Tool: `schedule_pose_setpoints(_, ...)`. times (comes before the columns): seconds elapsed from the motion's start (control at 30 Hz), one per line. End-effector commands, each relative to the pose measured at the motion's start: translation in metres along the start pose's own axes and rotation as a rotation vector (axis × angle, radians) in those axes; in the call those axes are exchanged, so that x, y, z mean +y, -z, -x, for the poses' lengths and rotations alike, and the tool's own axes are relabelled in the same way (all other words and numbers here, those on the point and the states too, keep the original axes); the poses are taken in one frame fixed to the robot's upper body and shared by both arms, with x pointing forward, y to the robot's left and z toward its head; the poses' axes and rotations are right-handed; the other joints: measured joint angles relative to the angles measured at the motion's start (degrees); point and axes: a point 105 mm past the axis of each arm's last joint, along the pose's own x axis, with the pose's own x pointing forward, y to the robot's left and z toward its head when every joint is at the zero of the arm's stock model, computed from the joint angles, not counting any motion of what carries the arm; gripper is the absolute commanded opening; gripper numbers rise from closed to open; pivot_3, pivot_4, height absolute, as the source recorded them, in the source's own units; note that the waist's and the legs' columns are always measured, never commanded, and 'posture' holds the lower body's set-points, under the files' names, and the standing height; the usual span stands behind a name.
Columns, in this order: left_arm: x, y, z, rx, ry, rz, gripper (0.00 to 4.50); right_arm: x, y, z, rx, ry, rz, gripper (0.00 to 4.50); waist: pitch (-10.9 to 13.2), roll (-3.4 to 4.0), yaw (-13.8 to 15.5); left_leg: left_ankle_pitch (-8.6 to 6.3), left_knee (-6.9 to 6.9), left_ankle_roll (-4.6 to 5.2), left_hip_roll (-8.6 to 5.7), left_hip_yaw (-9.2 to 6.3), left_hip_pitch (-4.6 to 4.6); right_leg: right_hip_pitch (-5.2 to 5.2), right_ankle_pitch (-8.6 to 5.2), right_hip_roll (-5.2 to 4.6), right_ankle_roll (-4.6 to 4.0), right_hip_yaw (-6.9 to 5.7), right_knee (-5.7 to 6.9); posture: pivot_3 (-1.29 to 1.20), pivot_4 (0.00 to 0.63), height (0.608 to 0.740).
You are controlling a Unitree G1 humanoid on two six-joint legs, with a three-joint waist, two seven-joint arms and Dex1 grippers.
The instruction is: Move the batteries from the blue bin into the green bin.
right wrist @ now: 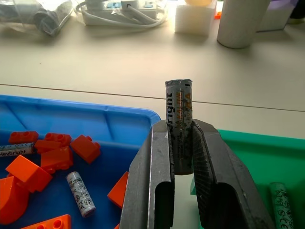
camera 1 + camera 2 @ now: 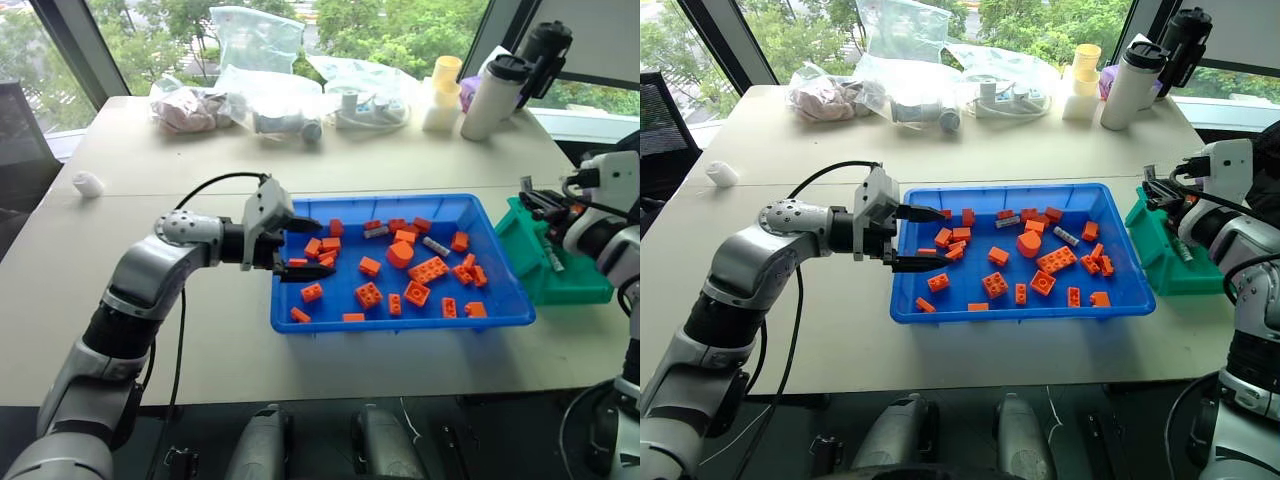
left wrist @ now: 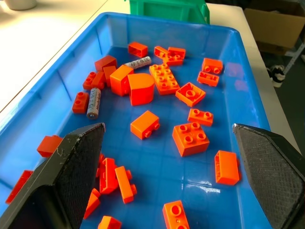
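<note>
Right gripper pinched a grey printed battery upright; its wrist view revealed another battery inside the green bin.

1. We see the blue bin on the counter, with the green bin just beside it on its right;
2. Toy bricks and two batteries lie in the blue bin; another battery lies in the green bin;
3. Behind both, bags and bottles stand along the counter's far edge.
</note>
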Motion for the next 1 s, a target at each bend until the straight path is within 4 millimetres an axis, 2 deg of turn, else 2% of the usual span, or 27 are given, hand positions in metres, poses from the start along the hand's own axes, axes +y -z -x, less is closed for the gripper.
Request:
schedule_pose_setpoints(0.03, 0.003, -0.015, 0.014, -0.028, -0.024, -0.039, 4.5, -0.031, -0.014, 0.015, -0.011, 0.127, 0.04, 0.03, 0.0, 0.01, 0.0, 0.0, 0.0, 0.0, 0.0, 0.0, 0.0, -0.01, 0.0, 0.0, 0.0, 0.0, 0.0, 0.0, 0.15, 0.74)
schedule_pose_setpoints(0.13, 0.004, -0.02, 0.017, -0.032, -0.026, -0.046, 4.5, -0.049, -0.003, 0.02, 0.062, 0.198, 0.067, 0.03, 0.0, 0.0, 0.1, 0.0, 0.0, 0.0, 0.0, 0.0, 0.0, 0.0, 0.0, 0.0, 0.0, -0.01, -0.01, 0.0, 0.15, 0.74)
schedule_pose_setpoints(0.23, 0.005, -0.024, 0.018, -0.04, -0.027, -0.05, 4.5, -0.058, 0.005, 0.021, 0.111, 0.22, 0.079, 0.03, 0.0, 0.01, -0.1, 0.0, 0.0, 0.0, 0.0, 0.02, 0.0, 0.02, 0.0, 0.0, 0.0, 0.0, -0.03, 0.0, 0.15, 0.74)
schedule_pose_setpoints(0.37, 0.007, -0.028, 0.019, -0.05, -0.035, -0.061, 4.5, -0.062, 0.016, 0.018, 0.163, 0.215, 0.054, 2.01, 0.0, 0.01, -0.3, 0.0, 0.0, 0.0, 0.02, 0.02, 0.02, 0.01, 0.0, 0.04, 0.0, 0.0, -0.01, 0.0, 0.15, 0.74)
schedule_pose_setpoints(0.47, 0.01, -0.028, 0.021, -0.046, -0.05, -0.065, 4.5, -0.067, 0.011, 0.017, 0.158, 0.239, 0.088, 3.59, 0.0, 0.03, -0.2, 0.0, 0.0, 0.0, 0.02, 0.03, 0.03, 0.01, 0.0, 0.04, 0.0, 0.01, 0.0, 0.0, 0.15, 0.74)
schedule_pose_setpoints(0.53, 0.012, -0.029, 0.023, -0.046, -0.065, -0.066, 4.5, -0.069, 0.004, 0.017, 0.136, 0.247, 0.119, 4.46, 0.0, 0.04, -0.2, 0.0, 0.0, 0.0, 0.02, 0.04, 0.02, 0.01, 0.0, 0.04, 0.0, 0.01, 0.0, 0.0, 0.15, 0.74)
schedule_pose_setpoints(0.63, 0.019, -0.03, 0.029, -0.055, -0.097, -0.056, 4.5, -0.059, -0.024, 0.012, 0.039, 0.214, 0.191, 4.46, 0.0, 0.04, -0.3, 0.0, 0.0, 0.0, 0.02, 0.04, 0.02, 0.0, 0.0, 0.04, 0.0, 0.02, 0.0, 0.0, 0.15, 0.74)
schedule_pose_setpoints(0.67, 0.022, -0.03, 0.033, -0.057, -0.113, -0.051, 4.5, -0.042, -0.036, 0.007, -0.007, 0.131, 0.187, 4.46, 0.0, 0.04, -0.3, 0.0, 0.0, 0.0, 0.02, 0.05, 0.03, 0.0, 0.0, 0.04, 0.0, 0.02, 0.0, 0.0, 0.15, 0.74)
schedule_pose_setpoints(0.73, 0.03, -0.033, 0.045, -0.066, -0.15, -0.036, 4.5, 0.008, -0.057, -0.006, -0.088, -0.095, 0.165, 4.46, 0.0, 0.05, -0.7, 0.0, 0.0, 0.0, 0.04, 0.05, 0.04, -0.02, 0.0, 0.07, 0.0, 0.02, 0.01, 0.0, 0.15, 0.74)
schedule_pose_setpoints(0.77, 0.032, -0.033, 0.047, -0.069, -0.158, -0.033, 4.5, 0.02, -0.062, -0.008, -0.104, -0.15, 0.161, 4.46, 0.0, 0.06, -1.0, 0.0, 0.0, 0.0, 0.1, 0.06, 0.05, -0.04, 0.0, 0.13, 0.01, 0.05, 0.03, 0.0, 0.15, 0.74)
schedule_pose_setpoints(0.9, 0.033, -0.037, 0.062, -0.051, -0.166, -0.025, 4.5, 0.088, -0.048, -0.028, -0.06, -0.454, 0.169, 4.46, 0.0, 0.04, -0.5, 0.0, 0.0, -0.01, 0.35, -0.02, 0.05, -0.04, 0.0, 0.4, 0.0, 0.03, 0.05, 0.0, 0.15, 0.74)
schedule_pose_setpoints(1.0, 0.031, -0.037, 0.07, -0.024, -0.166, -0.023, 4.5, 0.115, -0.024, -0.039, 0.019, -0.601, 0.226, 4.46, 0.0, 0.04, 0.1, 0.0, -0.01, -0.01, 0.36, -0.05, 0.0, -0.06, -0.01, 0.41, -0.01, 0.02, 0.03, 0.0, 0.15, 0.74)
